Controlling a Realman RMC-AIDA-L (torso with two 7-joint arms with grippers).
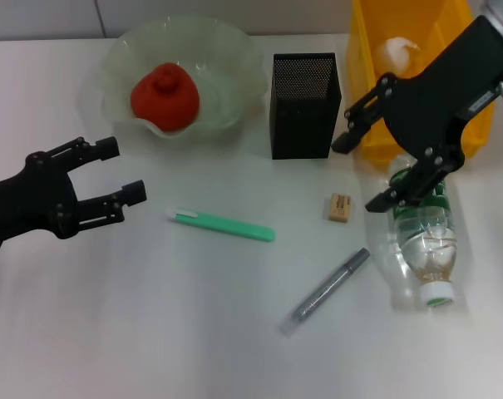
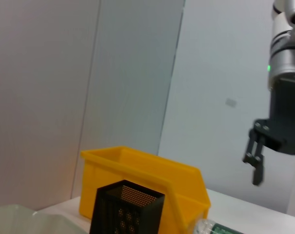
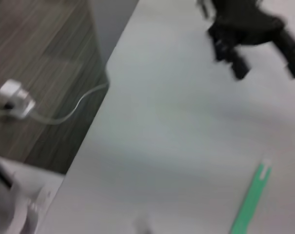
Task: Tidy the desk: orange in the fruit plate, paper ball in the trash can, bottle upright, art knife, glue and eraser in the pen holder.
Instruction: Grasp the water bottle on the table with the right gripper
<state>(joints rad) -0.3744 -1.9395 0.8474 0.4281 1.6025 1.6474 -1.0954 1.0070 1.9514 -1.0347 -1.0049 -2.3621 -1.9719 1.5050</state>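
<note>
The orange (image 1: 165, 98) sits in the pale-green fruit plate (image 1: 234, 51) at the back left. A paper ball (image 1: 396, 51) lies inside the yellow trash can (image 1: 451, 25). The black mesh pen holder (image 1: 305, 104) stands between plate and can. The bottle (image 1: 424, 245) lies on its side at the right, with my right gripper (image 1: 359, 172) open just above its base. A tan eraser (image 1: 340, 207), a green art knife (image 1: 222, 224) and a grey glue stick (image 1: 327, 289) lie mid-table. My left gripper (image 1: 125, 169) hovers open at the left, holding nothing.
The left wrist view shows the trash can (image 2: 142, 180), pen holder (image 2: 125, 207), the bottle's end (image 2: 220, 228) and my right gripper (image 2: 257, 163) before a grey wall. The right wrist view shows the art knife (image 3: 249, 202), the left gripper (image 3: 254, 34) and the table's edge over the floor.
</note>
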